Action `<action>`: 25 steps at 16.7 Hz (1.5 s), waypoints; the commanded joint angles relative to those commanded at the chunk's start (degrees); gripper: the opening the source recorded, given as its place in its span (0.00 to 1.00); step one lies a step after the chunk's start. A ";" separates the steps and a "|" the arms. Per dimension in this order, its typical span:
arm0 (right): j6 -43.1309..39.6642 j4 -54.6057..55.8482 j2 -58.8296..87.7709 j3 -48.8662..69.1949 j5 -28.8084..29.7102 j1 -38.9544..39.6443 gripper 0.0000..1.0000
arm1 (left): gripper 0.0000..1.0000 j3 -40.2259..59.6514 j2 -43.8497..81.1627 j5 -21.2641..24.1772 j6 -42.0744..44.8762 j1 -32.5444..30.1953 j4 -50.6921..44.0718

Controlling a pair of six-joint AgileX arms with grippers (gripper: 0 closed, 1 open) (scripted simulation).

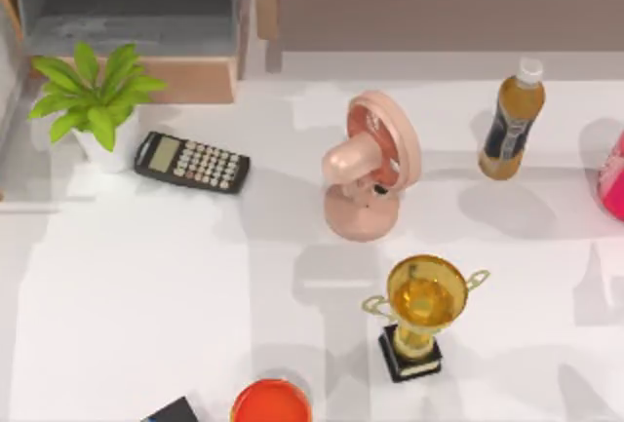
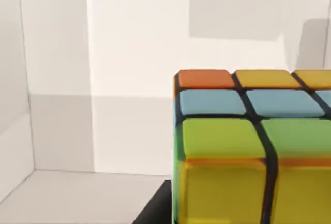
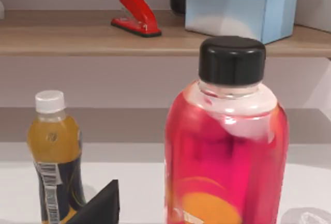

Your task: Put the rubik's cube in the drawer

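The rubik's cube [image 2: 248, 146] looms right against the left arm's wrist camera, with pale grey walls behind it (the inside of the drawer [image 1: 136, 22], I judge). The drawer stands open at the bench's [image 1: 146, 295] far left. Whether the left hand clasps the cube, I cannot tell. Release remains.

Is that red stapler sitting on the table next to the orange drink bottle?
No. The right wrist view shows the stapler up on the wooden shelf, while the orange bottle stands below on the table.
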 joint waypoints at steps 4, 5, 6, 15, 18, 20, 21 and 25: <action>0.00 0.00 0.00 0.00 0.00 0.00 1.00 | 0.00 2.51 8.60 1.60 4.09 5.14 -0.26; 0.00 0.00 0.00 0.00 0.00 0.00 1.00 | 0.00 2.89 10.20 2.01 4.74 5.59 -0.25; 0.00 0.00 0.00 0.00 0.00 0.00 1.00 | 0.00 3.23 11.64 2.40 5.27 5.86 -0.23; 0.00 0.00 0.00 0.00 0.00 0.00 1.00 | 0.08 3.61 12.95 2.82 5.75 5.97 -0.19; 0.00 0.00 0.00 0.00 0.00 0.00 1.00 | 0.30 3.61 12.95 2.82 5.75 5.97 -0.19; 0.00 0.00 0.00 0.00 0.00 0.00 1.00 | 0.45 3.61 12.95 2.82 5.75 5.97 -0.19; 0.00 0.00 0.00 0.00 0.00 0.00 1.00 | 0.53 3.61 12.95 2.82 5.75 5.97 -0.19; 0.00 0.00 0.00 0.00 0.00 0.00 1.00 | 0.83 3.61 12.95 2.82 5.75 5.97 -0.19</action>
